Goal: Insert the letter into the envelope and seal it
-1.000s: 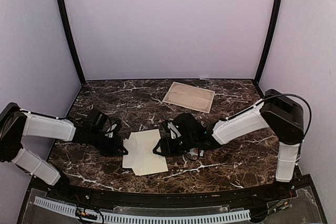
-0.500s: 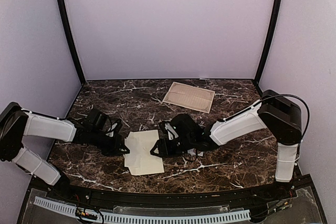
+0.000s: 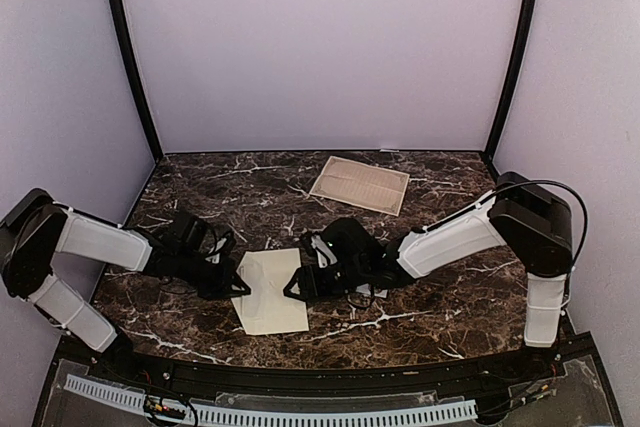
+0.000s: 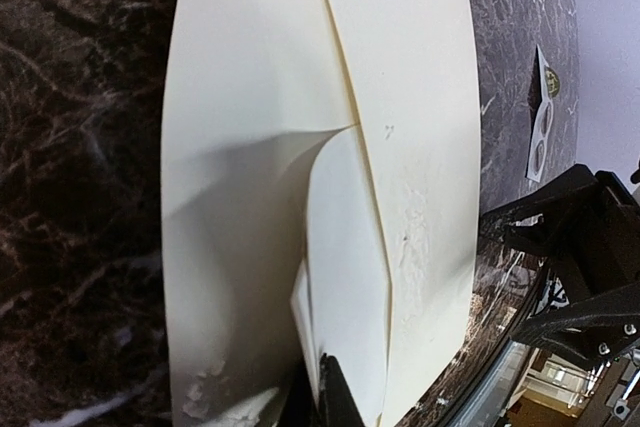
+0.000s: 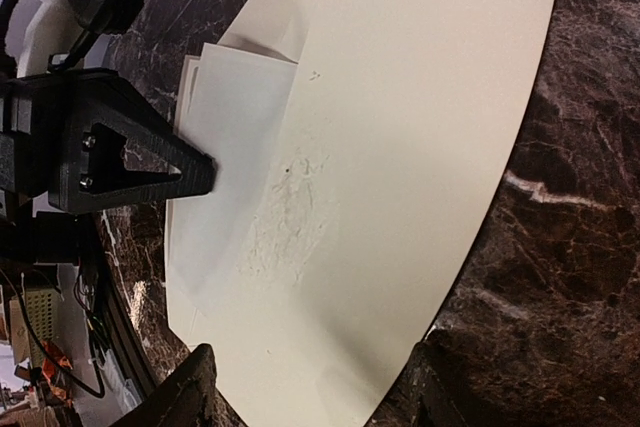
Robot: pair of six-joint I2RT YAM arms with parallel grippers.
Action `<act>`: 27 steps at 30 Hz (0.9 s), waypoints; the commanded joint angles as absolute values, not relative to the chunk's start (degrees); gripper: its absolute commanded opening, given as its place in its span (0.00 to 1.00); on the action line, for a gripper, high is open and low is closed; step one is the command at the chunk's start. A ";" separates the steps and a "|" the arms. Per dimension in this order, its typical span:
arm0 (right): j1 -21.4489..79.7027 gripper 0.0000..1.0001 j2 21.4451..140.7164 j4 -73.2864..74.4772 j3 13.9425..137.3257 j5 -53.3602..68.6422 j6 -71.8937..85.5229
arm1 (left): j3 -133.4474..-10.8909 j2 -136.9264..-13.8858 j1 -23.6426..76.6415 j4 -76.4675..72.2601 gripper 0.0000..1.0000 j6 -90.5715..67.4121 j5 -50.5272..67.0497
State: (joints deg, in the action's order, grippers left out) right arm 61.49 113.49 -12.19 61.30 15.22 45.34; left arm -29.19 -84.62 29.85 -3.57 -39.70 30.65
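The right gripper (image 3: pixel 293 287) has come further to the left over the envelope (image 3: pixel 268 299), which now looks narrower than one second ago. Its fingers stand spread and pinch nothing, with the envelope flat on the table (image 3: pixel 450 307) below them. The left gripper (image 3: pixel 234 283) is pressed together. Its tip is at the edge of the white letter (image 5: pixel 235 147), which lies just in front of it, partly covered by the envelope.

Soft, even light is washing the lilac walls (image 3: pixel 320 47) and dark marble table (image 3: pixel 440 317) with only faint shadows, while the cream envelope (image 5: pixel 400 147) is glaring pale in both wrist views, whose nearest edges are blurring out of focus.
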 commanded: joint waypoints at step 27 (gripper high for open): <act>62.49 0.62 111.14 -8.59 61.36 12.72 44.99 | -37.12 -84.58 34.19 6.17 0.31 -34.58 22.97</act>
